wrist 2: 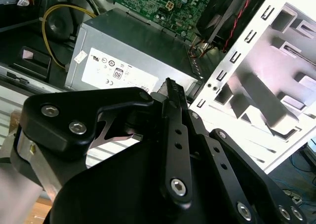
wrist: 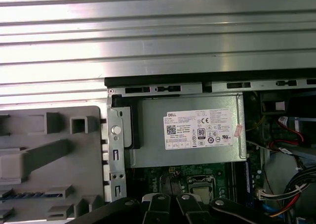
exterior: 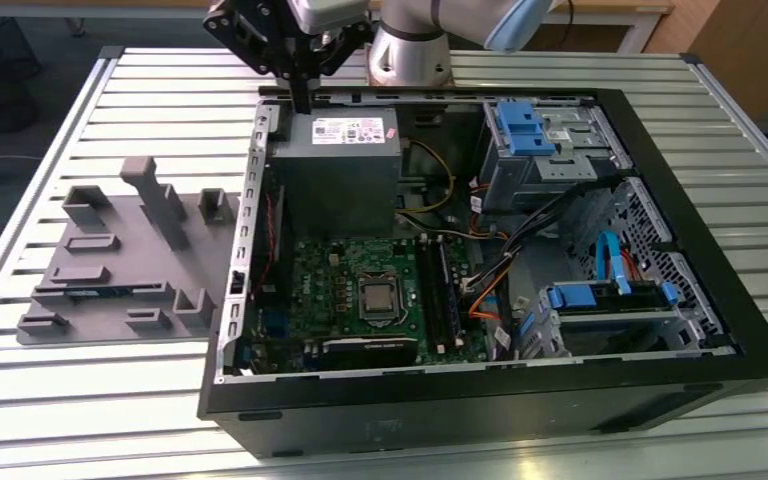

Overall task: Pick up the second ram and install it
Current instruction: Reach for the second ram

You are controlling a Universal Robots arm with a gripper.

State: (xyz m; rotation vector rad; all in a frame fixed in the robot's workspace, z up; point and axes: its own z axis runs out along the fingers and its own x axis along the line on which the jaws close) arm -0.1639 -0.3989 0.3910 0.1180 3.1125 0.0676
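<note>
You've got one slatted metal table [exterior: 51, 420] carrying everything. On it lies one black tower PC case [exterior: 491, 405], on its side with the panel off. To the exterior view's left of the case sits one grey plastic tray with upright blocks [exterior: 104, 262], just beside the case wall. Inside the case there is one grey boxy power supply with a pale label [exterior: 337, 175]. There is also one green motherboard [exterior: 344, 265], with its processor socket in the middle. You can count two blue plastic drive brackets, both toward the exterior view's right. One arm and one black gripper [exterior: 301, 104] hang over the case's edge at the power supply's corner, pointing down. Its jaws are together with nothing between them. The second ram [exterior: 95, 291] is one narrow blue stick lying flat in a tray slot, also seen in the first wrist view. It sits well apart from the gripper and is untouched. I can't count the sticks in the motherboard slots.
</note>
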